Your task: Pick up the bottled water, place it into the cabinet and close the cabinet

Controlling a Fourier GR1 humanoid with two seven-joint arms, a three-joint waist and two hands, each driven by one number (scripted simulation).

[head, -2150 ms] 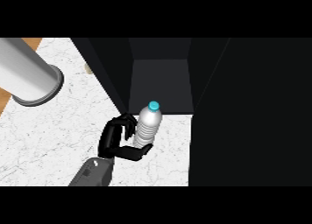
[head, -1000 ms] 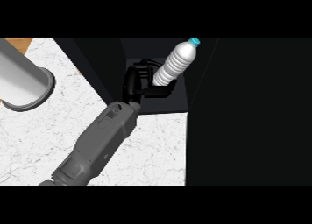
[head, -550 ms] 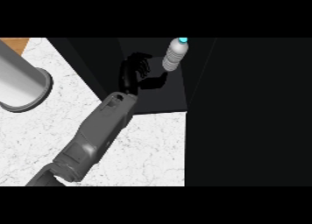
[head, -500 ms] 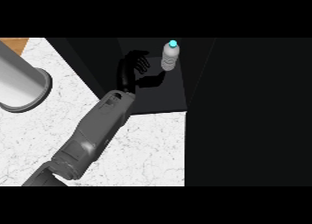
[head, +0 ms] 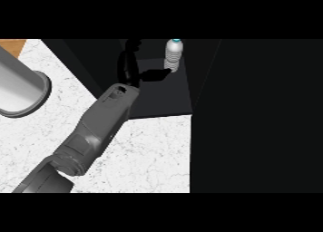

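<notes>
My left hand (head: 129,61) open, off the ribbed clear bottled water (head: 173,55) — upright inside dark cabinet (head: 161,97), white marble counter (head: 151,154) below.

No text, label, brand, number or sign can be read anywhere. The bottled water (head: 174,54), standing just beyond the fingers (head: 130,59), shows only a plain ribbed surface with no legible label.
</notes>
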